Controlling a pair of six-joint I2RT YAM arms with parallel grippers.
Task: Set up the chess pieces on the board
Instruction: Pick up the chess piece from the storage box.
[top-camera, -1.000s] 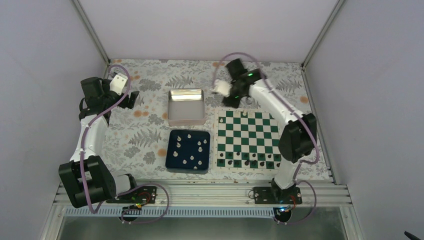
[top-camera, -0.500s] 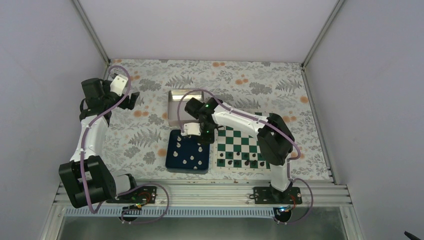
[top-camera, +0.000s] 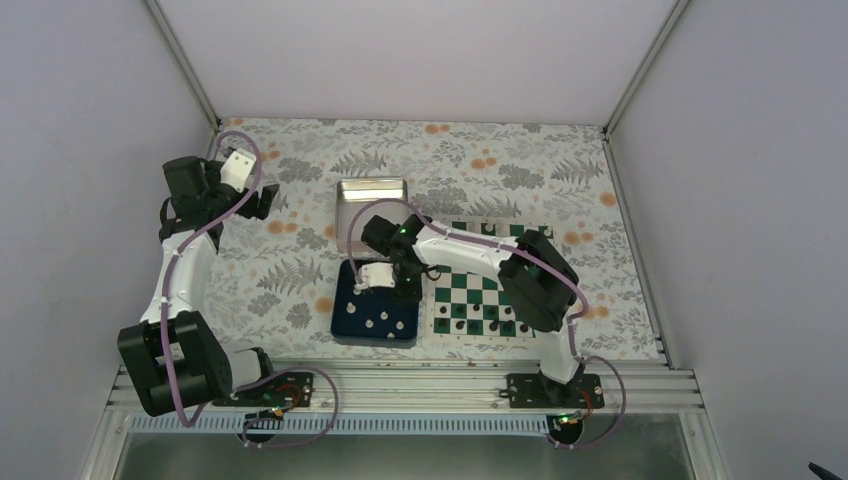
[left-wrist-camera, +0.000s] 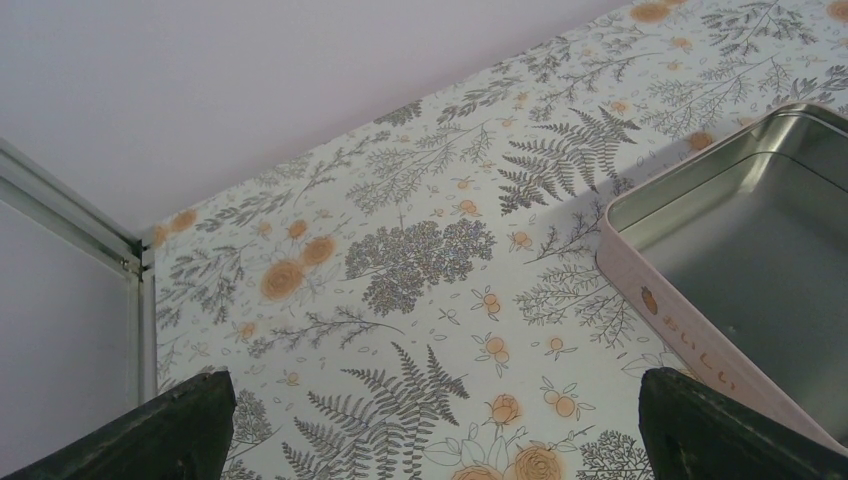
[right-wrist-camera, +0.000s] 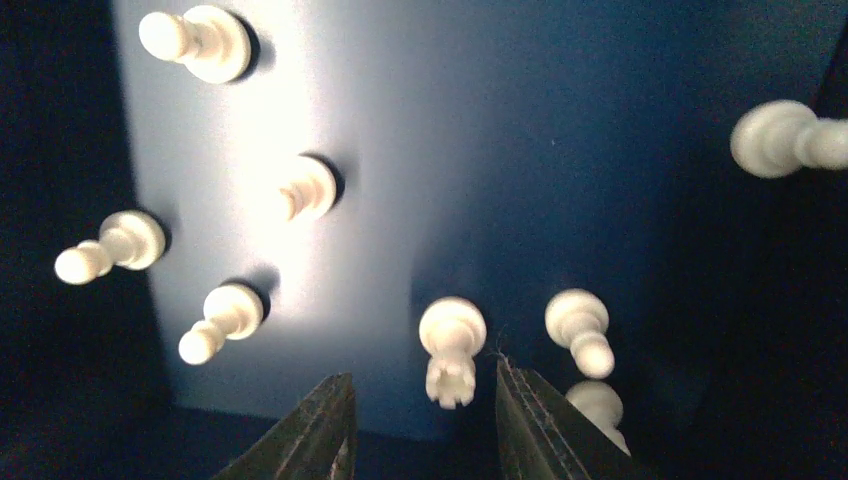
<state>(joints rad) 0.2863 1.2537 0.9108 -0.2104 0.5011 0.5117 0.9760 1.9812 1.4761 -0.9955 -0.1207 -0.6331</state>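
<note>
**pawnshop:** where are the chess pieces (right-wrist-camera: 305, 188) sitting right now? and what do they look like up close?

**yam_tinkerer:** the pale ones are scattered in the dark blue tray (top-camera: 340, 330), just left of the board (top-camera: 470, 292). Tiny off-white figures with a round base, skinny neck and a knob on top, mostly pawns by the look of it. One with a notched crown, a rook (right-wrist-camera: 452, 345) I'd say, stands right at the tips of the right fingers (right-wrist-camera: 322, 430), in line with the gap.

**pawnshop:** got hold of it?

**yam_tinkerer:** nope, the right fingers are parted a bit wider than the piece, nothing pinched. The left fingers (left-wrist-camera: 185, 425) are spread wide over the tabletop (left-wrist-camera: 400, 260) beside the metal tin (left-wrist-camera: 760, 250), holding nothing.

**pawnshop:** how'd you grab one?

**yam_tinkerer:** my guess is they're featherlight, hard and slick, so they'll tip or squirt out easily. I'd pinch low on the body just above the base, square on, and close gently.
</note>
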